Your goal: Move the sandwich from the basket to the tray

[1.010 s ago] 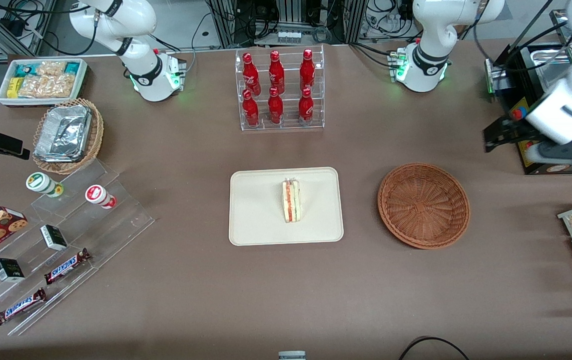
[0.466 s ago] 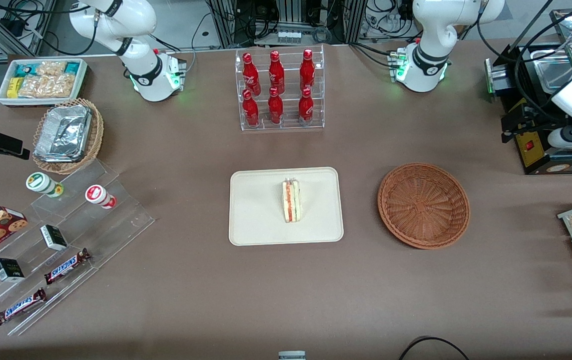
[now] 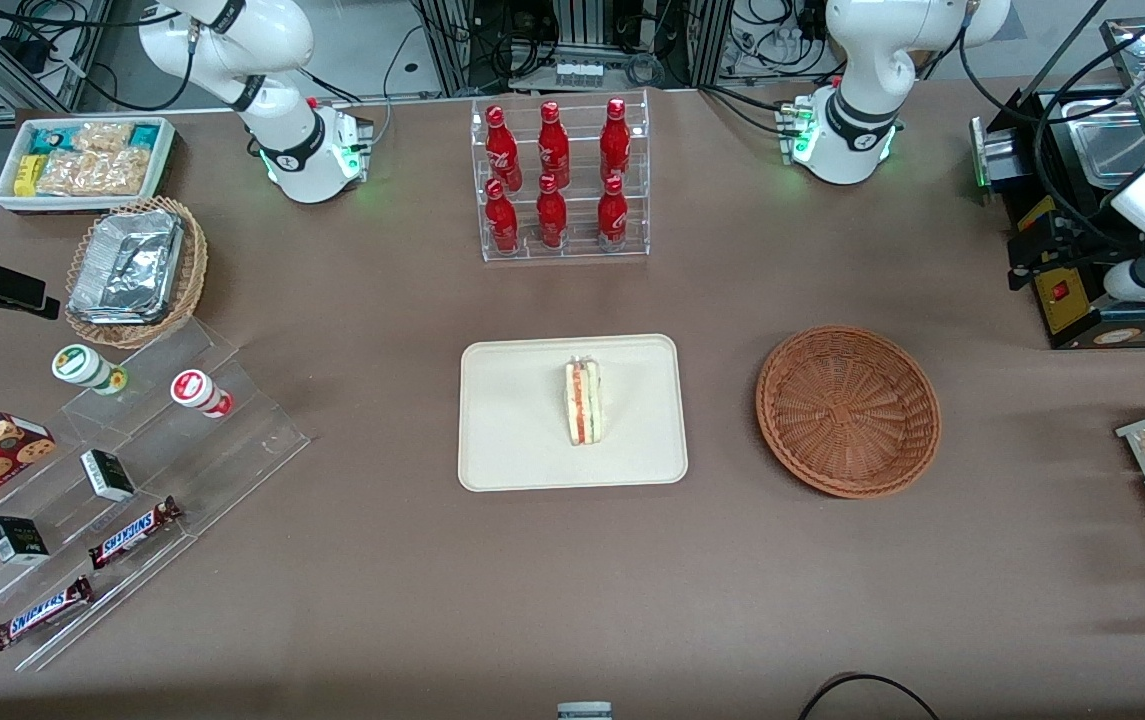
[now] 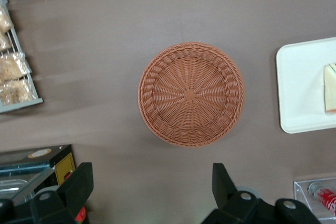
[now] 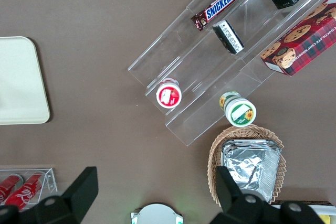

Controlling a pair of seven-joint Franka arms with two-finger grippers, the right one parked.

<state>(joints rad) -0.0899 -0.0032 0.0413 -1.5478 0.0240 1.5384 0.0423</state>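
— Where is the sandwich [image 3: 583, 402]?
— On the tray [image 3: 512, 440]; the basket [image 3: 847, 410] is bare.
— Your pincer [image 4: 149, 192]?
— Wide open, empty, high above the bench toward my arm's end; I judge the job done; nothing left but parking.

Your brown table [image 3: 382, 300]: tray [image 3: 522, 420] at centre, basket [image 3: 848, 410] beside it toward the working arm's end. Bottle rack [image 3: 562, 180] farther from the front camera than the tray. Parked-arm end: acrylic steps [image 3: 132, 480], tan wicker basket [image 3: 187, 270], snack box [image 3: 84, 160]. Tool [image 4: 149, 192] high above the working-arm end, fingers apart.
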